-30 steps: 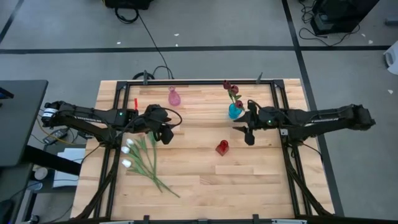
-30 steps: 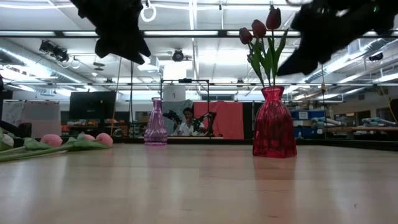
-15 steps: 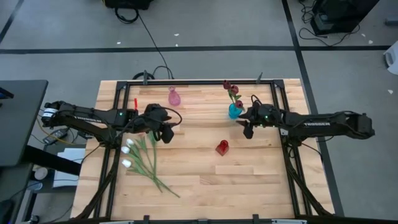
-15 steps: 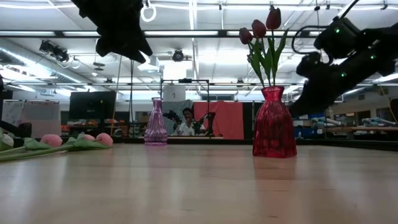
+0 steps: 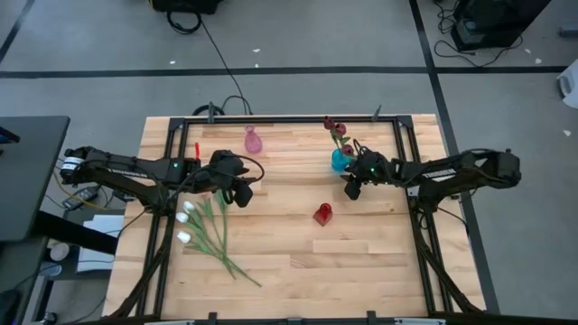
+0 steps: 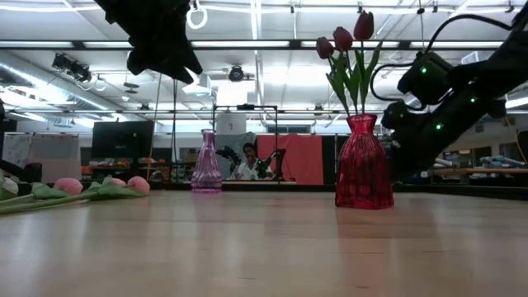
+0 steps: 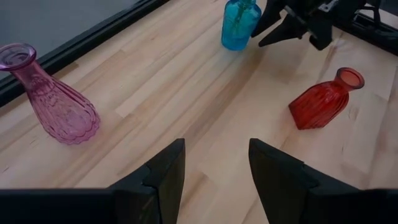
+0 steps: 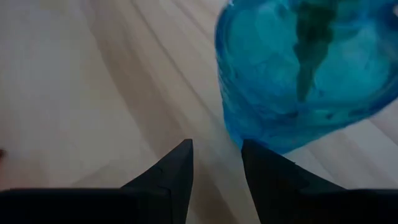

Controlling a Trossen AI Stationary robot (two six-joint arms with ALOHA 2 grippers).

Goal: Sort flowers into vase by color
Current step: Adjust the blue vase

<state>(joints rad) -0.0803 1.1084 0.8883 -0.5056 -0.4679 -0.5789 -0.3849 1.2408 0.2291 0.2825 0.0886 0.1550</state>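
Lowered beside the blue vase (image 5: 340, 161) at the bench's far-right edge: right pincer (image 5: 353, 184), fingers narrowly apart, empty. Left pincer (image 5: 242, 191) hovering apart above pink and white tulips (image 5: 194, 221) lying near-left. Best gripped low on one stem, lifted clear of neighbours.

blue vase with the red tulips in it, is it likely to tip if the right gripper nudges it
Probably yes. The blue vase looks small and bulbous, while the dark red tulips lean well out past its rim, so it seems top-heavy. It looks like smooth glass on bare wood, so a low push might slide it first. The right gripper is close beside it.
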